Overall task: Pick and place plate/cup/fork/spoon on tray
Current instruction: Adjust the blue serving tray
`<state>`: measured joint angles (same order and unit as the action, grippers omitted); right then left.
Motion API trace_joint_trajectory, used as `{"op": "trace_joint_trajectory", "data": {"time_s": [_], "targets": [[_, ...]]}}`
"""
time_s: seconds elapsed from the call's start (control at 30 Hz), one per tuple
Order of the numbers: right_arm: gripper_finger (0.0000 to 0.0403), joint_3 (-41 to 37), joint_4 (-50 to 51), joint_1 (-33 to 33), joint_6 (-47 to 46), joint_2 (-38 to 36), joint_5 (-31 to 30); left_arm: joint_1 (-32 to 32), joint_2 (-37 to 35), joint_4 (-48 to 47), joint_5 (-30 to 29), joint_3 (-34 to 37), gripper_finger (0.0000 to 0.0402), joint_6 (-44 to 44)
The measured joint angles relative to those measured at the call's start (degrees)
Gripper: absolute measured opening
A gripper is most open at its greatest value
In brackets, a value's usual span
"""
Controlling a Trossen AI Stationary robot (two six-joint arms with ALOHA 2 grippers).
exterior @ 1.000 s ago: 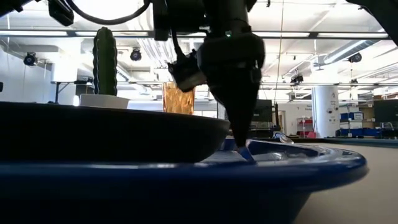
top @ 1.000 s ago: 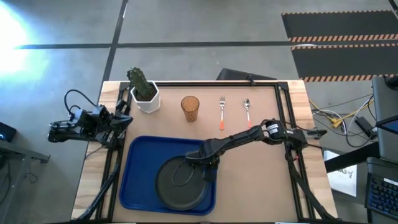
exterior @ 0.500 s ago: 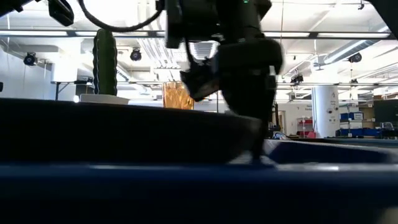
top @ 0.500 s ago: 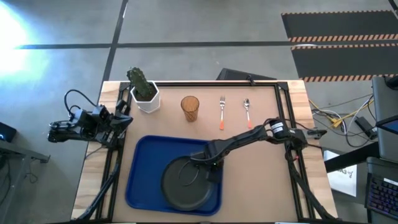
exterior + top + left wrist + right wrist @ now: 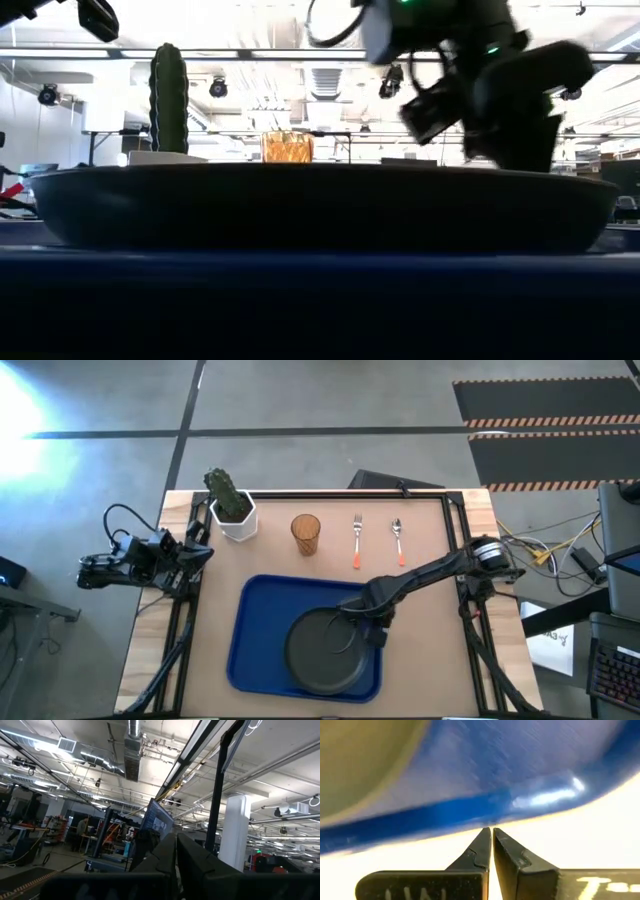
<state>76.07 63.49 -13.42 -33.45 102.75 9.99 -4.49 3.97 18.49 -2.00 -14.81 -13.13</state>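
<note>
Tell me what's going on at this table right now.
The right pincer, shut, sits at the right rim of the bright blue rectangular plastic tray, which carries the round dark grey plate. The amber plastic cup, orange-handled fork and orange-handled spoon wait on the table. The left pincer is parked, shut.

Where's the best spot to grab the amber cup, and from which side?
Probably the cup around its upper wall, coming from above or from the table's near side. It stands upright and open-topped, with the cactus pot and fork standing clear on either side.
</note>
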Motion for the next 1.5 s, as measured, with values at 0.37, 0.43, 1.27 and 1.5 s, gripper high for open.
{"op": "trace_joint_trajectory", "data": {"time_s": [0.37,0.43,1.27,1.5], "targets": [[0.0008,-6.82,-18.77,-1.02,-7.04,-9.91,-4.14,0.0,0.0,0.0,-1.42,0.0,0.0,0.52],[0.0008,-7.63,-18.85,-1.0,-7.34,-9.89,-4.2,0.02,0.0,0.0,-1.51,0.0,0.0,0.52],[0.0008,-17.39,-26.11,-8.45,-17.76,-7.71,-0.13,0.02,0.0,0.02,-1.66,0.0,0.0,0.48],[0.0008,-17.61,-19.31,-8.71,-13.21,-7.92,1.15,0.0,0.0,0.02,-1.75,0.0,0.0,0.47]]}}
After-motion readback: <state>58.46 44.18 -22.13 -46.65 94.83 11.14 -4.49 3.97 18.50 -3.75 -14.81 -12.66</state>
